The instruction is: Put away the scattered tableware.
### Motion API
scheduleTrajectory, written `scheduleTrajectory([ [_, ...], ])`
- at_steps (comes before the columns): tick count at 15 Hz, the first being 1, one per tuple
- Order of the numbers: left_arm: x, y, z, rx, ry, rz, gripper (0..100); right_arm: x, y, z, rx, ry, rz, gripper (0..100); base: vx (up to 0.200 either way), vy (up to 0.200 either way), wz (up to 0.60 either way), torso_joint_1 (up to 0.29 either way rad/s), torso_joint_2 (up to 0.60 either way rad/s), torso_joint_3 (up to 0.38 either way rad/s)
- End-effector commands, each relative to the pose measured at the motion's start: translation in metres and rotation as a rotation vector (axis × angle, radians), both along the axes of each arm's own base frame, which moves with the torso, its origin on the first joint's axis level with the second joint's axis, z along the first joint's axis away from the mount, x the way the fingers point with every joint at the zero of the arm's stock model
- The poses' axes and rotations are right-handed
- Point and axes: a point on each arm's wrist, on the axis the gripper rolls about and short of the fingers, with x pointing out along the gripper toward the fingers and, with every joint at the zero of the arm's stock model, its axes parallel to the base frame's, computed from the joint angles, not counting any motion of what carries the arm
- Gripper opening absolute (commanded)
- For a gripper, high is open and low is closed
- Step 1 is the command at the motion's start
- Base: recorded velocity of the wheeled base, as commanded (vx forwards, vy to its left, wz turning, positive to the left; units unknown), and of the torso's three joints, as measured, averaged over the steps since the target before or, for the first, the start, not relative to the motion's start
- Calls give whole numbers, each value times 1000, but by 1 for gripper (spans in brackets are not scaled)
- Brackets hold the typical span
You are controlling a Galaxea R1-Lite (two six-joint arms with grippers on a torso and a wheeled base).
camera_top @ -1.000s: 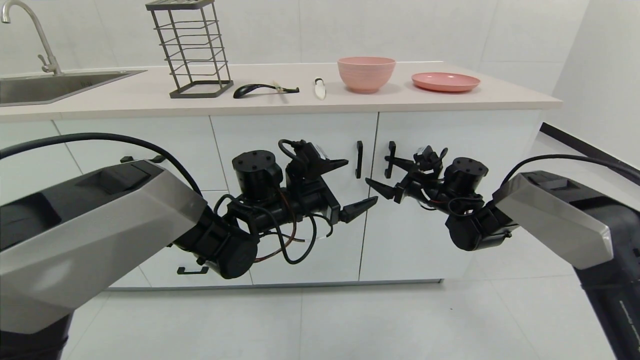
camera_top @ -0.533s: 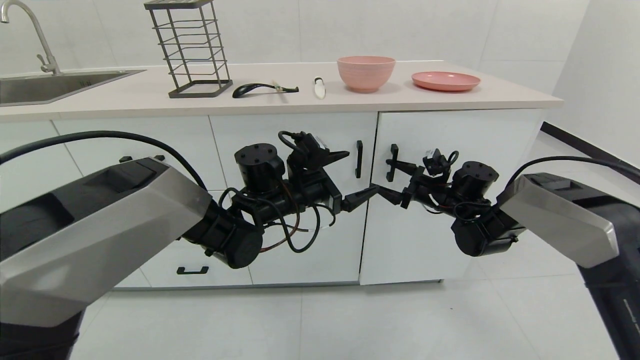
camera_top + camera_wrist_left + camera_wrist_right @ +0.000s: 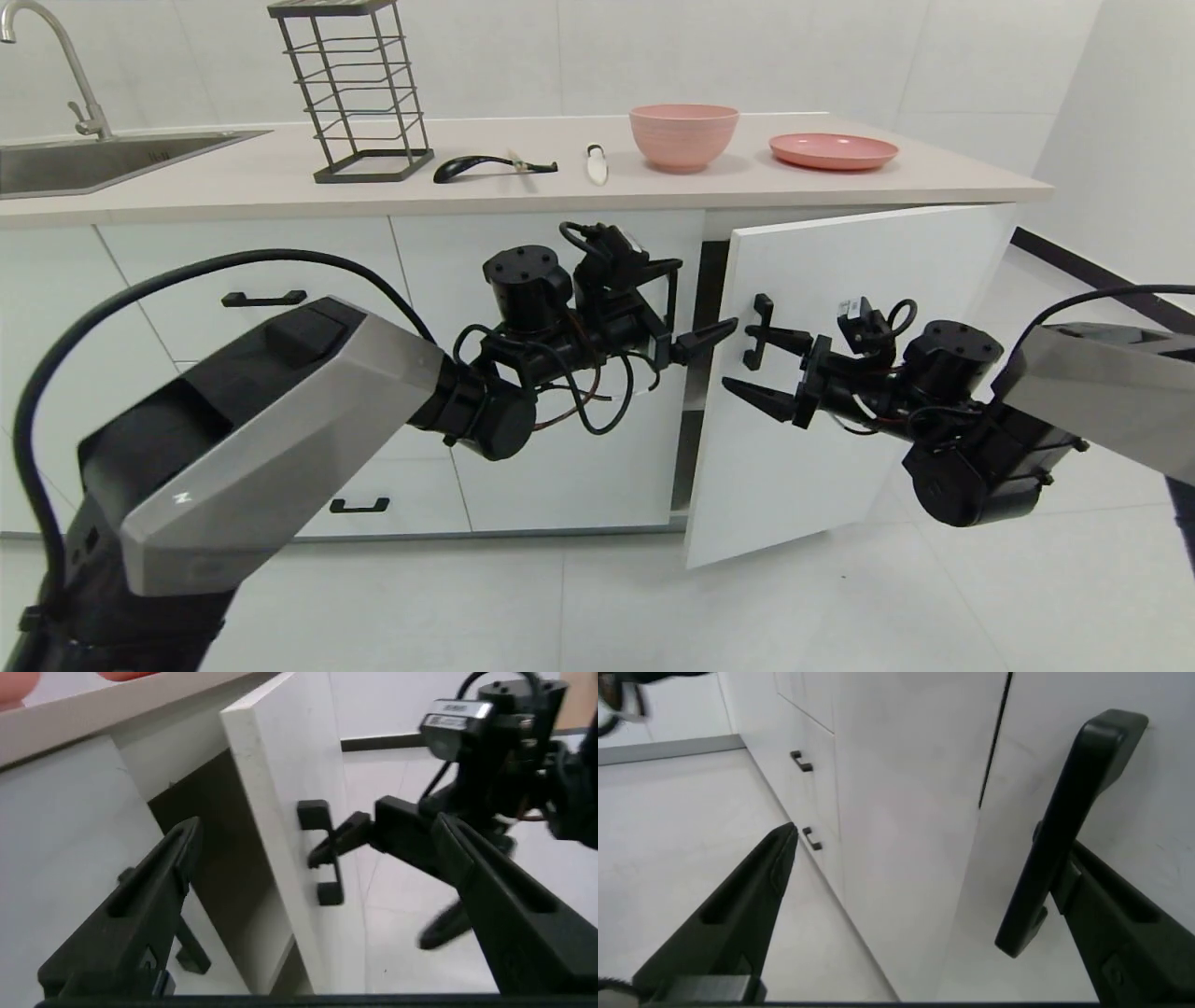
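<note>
On the counter lie a black spoon (image 3: 485, 166), a small white utensil (image 3: 596, 162), a pink bowl (image 3: 683, 136) and a pink plate (image 3: 833, 151), beside a dark wire rack (image 3: 359, 93). Below the plate, the right cabinet door (image 3: 840, 373) stands partly swung out. My right gripper (image 3: 747, 359) is open, its upper finger hooked at the door's black handle (image 3: 758, 331); in the right wrist view the handle (image 3: 1069, 831) sits against one finger. My left gripper (image 3: 695, 299) is open by the door's free edge, in front of the dark gap. The left wrist view shows door (image 3: 271, 812) and handle (image 3: 318, 854).
A sink (image 3: 84, 159) with a tap is at the counter's far left. The left cabinet door (image 3: 560, 448) is closed, its handle (image 3: 670, 280) behind my left gripper. Drawers with black handles (image 3: 263, 299) sit further left. White floor tiles spread below.
The right cabinet door has swung open toward me, with my right gripper at its handle drawing back and to the right. My left gripper has risen and moved to the door's opening edge.
</note>
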Motion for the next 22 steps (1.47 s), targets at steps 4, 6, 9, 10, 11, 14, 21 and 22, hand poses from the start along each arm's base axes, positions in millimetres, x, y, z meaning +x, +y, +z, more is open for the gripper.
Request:
scheduleTrajectory([
  [4,11,-38,-6,-33,4,-43,100,-29,-7,15,-14,22,44,100,0,0,0,0,0,0],
  [6,13,-52,-8,-40,-1,-53,100,-33,-10,16,-15,30,37,100,0,0,0,0,0,0],
  [9,11,-68,-6,-42,5,-58,100,-37,-13,15,-20,42,36,100,0,0,0,0,0,0],
  [10,9,-74,-6,-45,3,-67,100,-37,-14,14,-28,30,41,100,0,0,0,0,0,0],
  [11,4,-82,-6,-45,3,-86,100,-37,-16,12,-35,24,36,100,0,0,0,0,0,0],
  [14,-6,-92,-6,-44,5,-110,100,-30,-21,4,-41,21,15,100,0,0,0,0,0,0],
  [21,-9,-94,-4,-48,0,-120,100,-18,-41,-3,-42,18,-45,100,0,0,0,0,0,0],
  [22,-9,-94,-4,-48,0,-120,100,-18,-42,-3,-42,19,-48,100,0,0,0,0,0,0],
])
